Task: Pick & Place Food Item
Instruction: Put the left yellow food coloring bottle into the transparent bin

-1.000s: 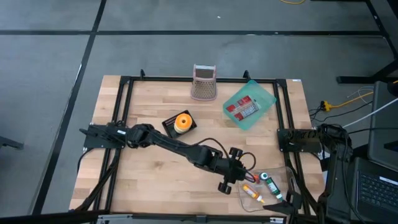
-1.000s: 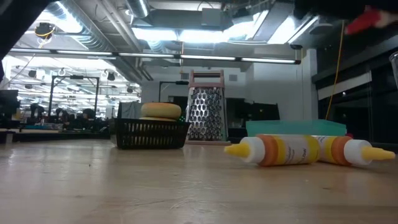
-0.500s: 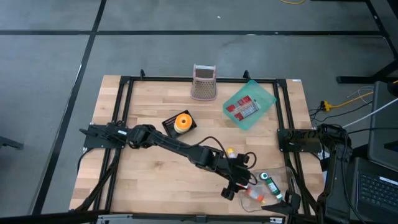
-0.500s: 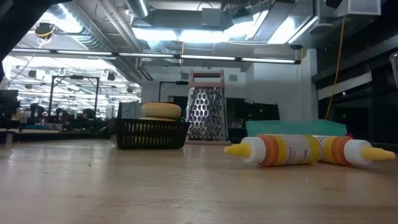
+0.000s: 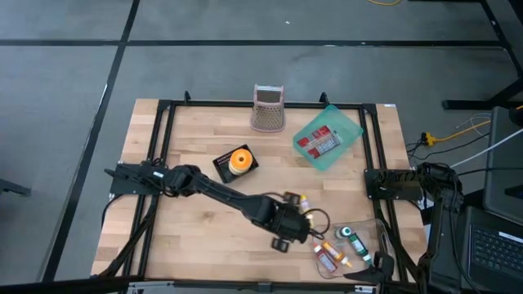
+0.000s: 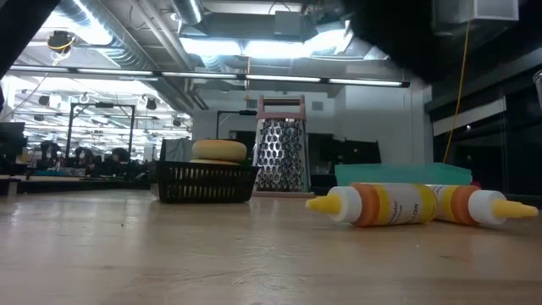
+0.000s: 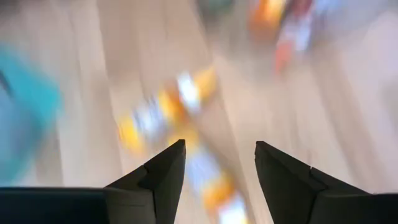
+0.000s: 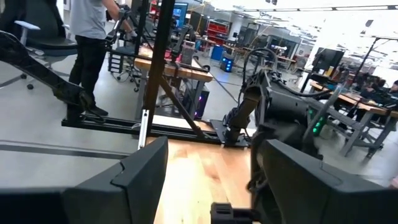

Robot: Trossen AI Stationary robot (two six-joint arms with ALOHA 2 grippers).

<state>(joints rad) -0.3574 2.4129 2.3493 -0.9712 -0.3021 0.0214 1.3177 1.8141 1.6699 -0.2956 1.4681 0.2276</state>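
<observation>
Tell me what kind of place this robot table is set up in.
Probably a robotics lab or workshop: long ceiling lights, workbenches with equipment, a person standing among them, and a framed wooden table holding test items.

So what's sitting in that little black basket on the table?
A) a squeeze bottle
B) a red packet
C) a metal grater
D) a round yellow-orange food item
D: the round yellow-orange food item lies in the black basket, while the grater stands apart at the table's far edge.
</observation>
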